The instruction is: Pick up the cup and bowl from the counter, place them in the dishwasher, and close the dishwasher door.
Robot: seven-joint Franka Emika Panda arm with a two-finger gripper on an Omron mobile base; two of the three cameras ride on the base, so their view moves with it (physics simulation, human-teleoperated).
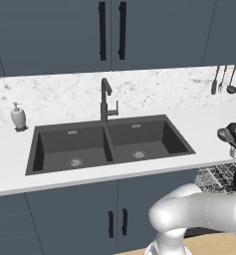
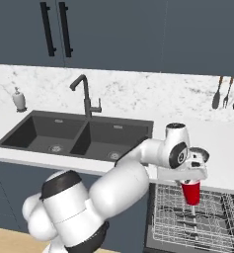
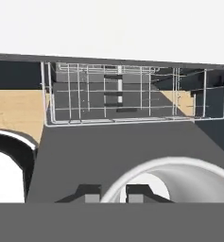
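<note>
White worktop [image 2: 227, 143] runs past the dark sink; beside it the dishwasher [image 2: 197, 220] rack is pulled out. The tool [image 2: 189, 181] is clamped on the red cup [image 2: 191, 192], hanging above that rack, clear of its wires. The bowl [image 2: 201, 155] waits on the worktop edge just behind the rack; the door is unshut.

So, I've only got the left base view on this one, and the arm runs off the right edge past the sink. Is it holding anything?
Observer: Yes. In the right base view the gripper is shut on the red cup.
Operator: Where is the cup relative to the dishwasher?
Observer: It hangs upright over the wire rack and is not yet set down.
Operator: Is the dishwasher door open?
Observer: Yes. In the hand view the dishwasher door lies folded down in front of the rack.
</note>
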